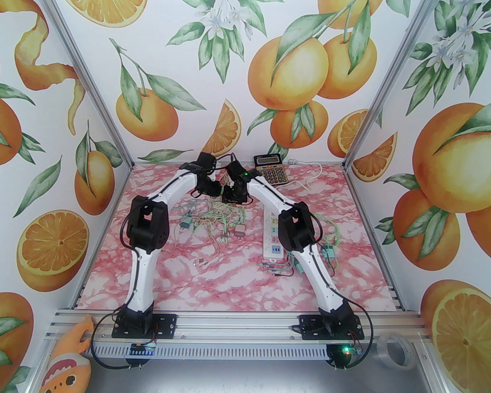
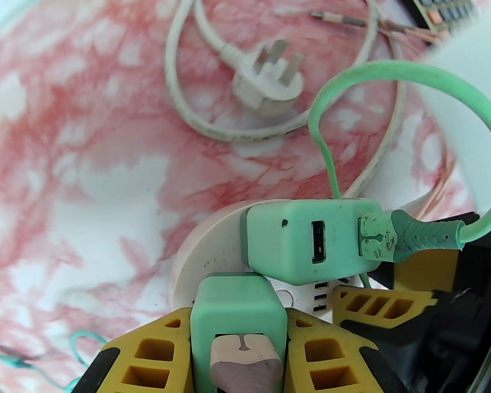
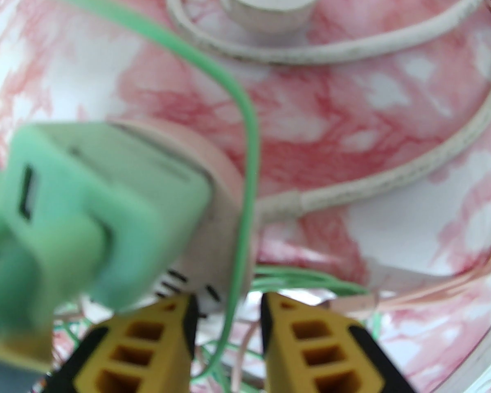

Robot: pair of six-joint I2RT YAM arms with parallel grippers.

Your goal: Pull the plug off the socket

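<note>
Mint plug (image 2: 237,305), upright in the white socket (image 2: 204,256), sits clamped between left fingers (image 2: 155,354); right fingers (image 3: 311,342) slightly parted.

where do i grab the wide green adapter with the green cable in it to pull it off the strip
Probably the wide green adapter body, pinched across its two long flat faces on the half away from the green cable, coming from its port face, as the left gripper does on the smaller adapter. Its blocky, flat-sided shape suits that; the cable would flex.
</note>
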